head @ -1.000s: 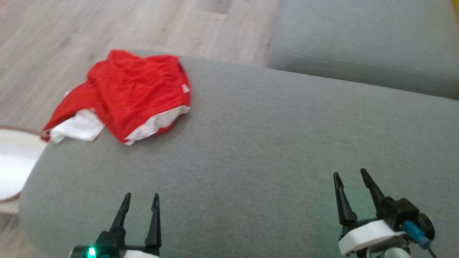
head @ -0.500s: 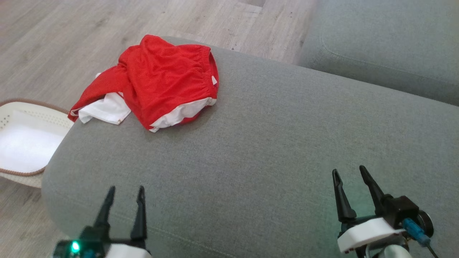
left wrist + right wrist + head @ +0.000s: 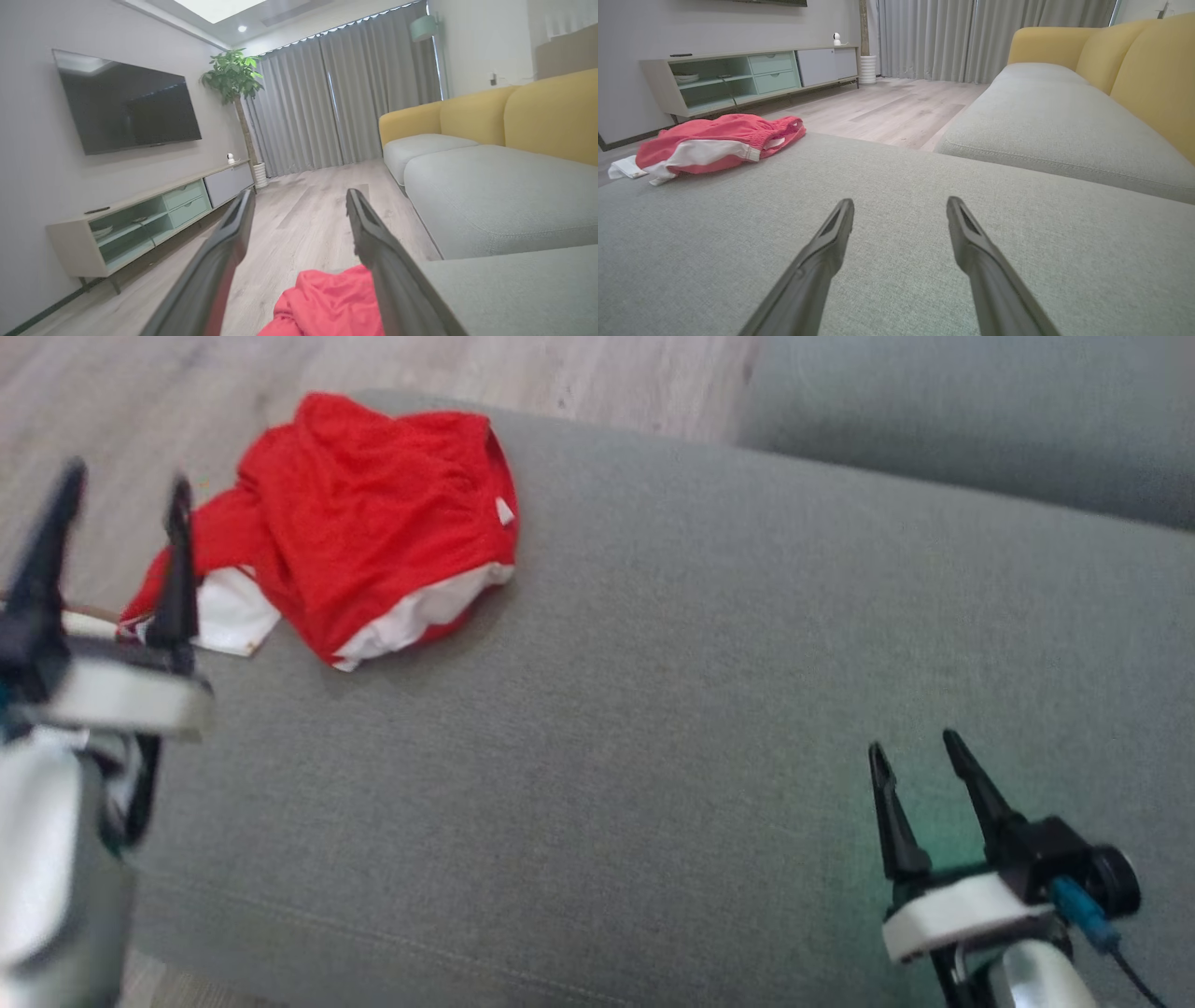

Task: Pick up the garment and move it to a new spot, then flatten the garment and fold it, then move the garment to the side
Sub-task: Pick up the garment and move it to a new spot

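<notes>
left tool nears crumpled shorts

red mesh garment with white trim [image 3: 373, 523] lies crumpled at the far left corner of the grey fabric sofa cushion [image 3: 700, 709], one part hanging over the edge. it looks light, soft and floppy, and will likely sag when lifted. best pinched at the bunched elastic waistband or a thick fold. left tool [image 3: 123, 481] is wide, empty and near the garment. right tool [image 3: 914, 745] is wide, empty and well apart. versus half a second ago, the left tool has come up from the bottom edge. the camera shifted too. the garment's lay is unchanged.
</notes>
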`<state>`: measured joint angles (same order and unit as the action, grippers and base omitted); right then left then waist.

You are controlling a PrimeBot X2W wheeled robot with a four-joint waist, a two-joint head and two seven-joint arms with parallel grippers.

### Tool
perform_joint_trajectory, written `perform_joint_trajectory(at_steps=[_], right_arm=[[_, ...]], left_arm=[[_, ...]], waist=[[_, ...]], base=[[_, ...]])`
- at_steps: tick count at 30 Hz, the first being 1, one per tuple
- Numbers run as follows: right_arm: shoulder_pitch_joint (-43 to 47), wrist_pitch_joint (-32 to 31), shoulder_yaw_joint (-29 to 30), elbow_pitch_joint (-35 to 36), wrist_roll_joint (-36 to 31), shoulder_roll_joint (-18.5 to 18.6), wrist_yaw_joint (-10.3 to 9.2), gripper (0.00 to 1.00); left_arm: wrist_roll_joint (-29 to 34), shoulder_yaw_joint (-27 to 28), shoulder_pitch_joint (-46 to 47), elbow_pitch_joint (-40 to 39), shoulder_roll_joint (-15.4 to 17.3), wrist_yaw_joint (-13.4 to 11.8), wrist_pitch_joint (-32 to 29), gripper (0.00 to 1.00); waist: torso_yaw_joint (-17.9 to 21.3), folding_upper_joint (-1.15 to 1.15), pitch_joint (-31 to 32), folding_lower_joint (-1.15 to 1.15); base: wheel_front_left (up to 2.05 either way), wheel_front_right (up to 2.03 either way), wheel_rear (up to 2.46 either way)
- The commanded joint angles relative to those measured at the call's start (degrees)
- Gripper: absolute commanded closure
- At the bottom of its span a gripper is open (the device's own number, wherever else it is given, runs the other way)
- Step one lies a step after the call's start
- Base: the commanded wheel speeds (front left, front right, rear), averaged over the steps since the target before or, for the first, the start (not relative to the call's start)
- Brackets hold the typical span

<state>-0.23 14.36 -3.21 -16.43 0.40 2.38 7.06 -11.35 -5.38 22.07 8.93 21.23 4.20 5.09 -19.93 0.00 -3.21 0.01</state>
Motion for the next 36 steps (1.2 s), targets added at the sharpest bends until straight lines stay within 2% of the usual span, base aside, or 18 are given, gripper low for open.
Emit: perform_joint_trajectory(at_steps=[1, 4, 8, 12, 15, 23, 29, 30, 31, 32, 33, 34, 36], right_arm=[[-4.2, 0.6, -1.2, 2.4, -0.8, 0.5, 0.43, 0.0], [-5.9, 0.6, -1.6, 2.8, -1.8, 0.5, 0.43, 0.0], [-8.1, 0.5, -2.1, 3.1, -3.0, 0.5, 0.43, 0.0], [-9.6, 0.4, -2.3, 3.2, -3.7, 0.5, 0.43, 0.0], [-10.3, 0.4, -1.9, 3.4, -4.2, 0.5, 0.43, 0.0], [-12.2, 0.0, -1.8, 4.2, -5.6, 0.5, 0.43, 0.0], [-12.9, -0.3, -1.9, 5.0, -6.4, 0.5, 0.43, 0.0], [-13.0, -0.3, -1.9, 5.0, -6.4, 0.5, 0.43, 0.0], [-13.0, -0.4, -1.8, 5.0, -6.4, 0.5, 0.43, 0.0], [-13.0, -0.4, -1.8, 5.0, -6.4, 0.5, 0.43, 0.0], [-13.0, -0.4, -1.7, 5.0, -6.3, 0.5, 0.43, 0.0], [-13.0, -0.4, -1.6, 4.9, -6.3, 0.5, 0.43, 0.0], [-12.9, -0.3, -1.5, 4.7, -6.2, 0.5, 0.43, 0.0]], left_arm=[[-1.2, 1.9, 5.8, -0.7, 2.8, 0.9, -1.6, 0.0], [-2.6, -0.6, 11.1, 2.9, 4.7, 2.4, -6.0, 0.0], [-6.8, -5.5, 15.9, 9.2, 5.6, 3.2, -12.2, 0.0], [-10.5, -14.1, 17.9, 13.9, 8.1, 3.3, -17.0, 0.0], [-14.4, -18.2, 19.0, 16.8, 9.2, 3.3, -18.4, 0.0], [-19.9, -23.7, 20.8, 24.6, 11.1, 3.3, -21.5, 0.0], [-22.0, -24.4, 22.7, 31.4, 11.2, 3.3, -22.1, 0.0], [-22.3, -24.6, 22.8, 32.4, 11.0, 3.3, -22.2, 0.08], [-22.5, -24.9, 23.0, 33.3, 11.1, 3.3, -22.0, 0.47], [-22.7, -25.2, 23.3, 34.0, 11.2, 3.3, -21.5, 0.65], [-22.6, -25.3, 23.7, 34.8, 11.3, 3.3, -20.9, 0.95], [-22.5, -25.5, 24.1, 35.5, 11.4, 3.3, -20.3, 1.0], [-21.9, -26.0, 25.1, 36.8, 11.9, 3.3, -19.0, 1.0]], waist=[[2.2, 0.0, -3.2, -0.01], [3.8, 0.0, -6.0, -0.01], [5.7, 0.0, -9.4, -0.01], [7.5, 0.0, -12.3, -0.01], [8.5, 0.0, -14.4, -0.01], [10.7, 0.0, -18.3, -0.01], [11.8, 0.0, -20.0, -0.01], [12.0, 0.0, -20.0, -0.01], [12.1, 0.0, -20.1, -0.01], [12.3, 0.0, -20.1, -0.01], [12.3, 0.0, -20.0, -0.01], [12.4, 0.0, -19.9, -0.01], [12.5, 0.0, -19.4, -0.01]], base=[[0.0, 0.0, 0.0], [0.0, 0.0, 0.0], [0.0, 0.0, 0.0], [0.0, 0.0, 0.0], [0.0, 0.0, 0.0], [0.0, 0.0, 0.0], [0.0, 0.0, 0.0], [0.0, 0.0, 0.0], [0.0, 0.0, 0.0], [0.0, 0.0, 0.0], [0.0, 0.0, 0.0], [0.0, 0.0, 0.0], [0.0, 0.0, 0.0]])
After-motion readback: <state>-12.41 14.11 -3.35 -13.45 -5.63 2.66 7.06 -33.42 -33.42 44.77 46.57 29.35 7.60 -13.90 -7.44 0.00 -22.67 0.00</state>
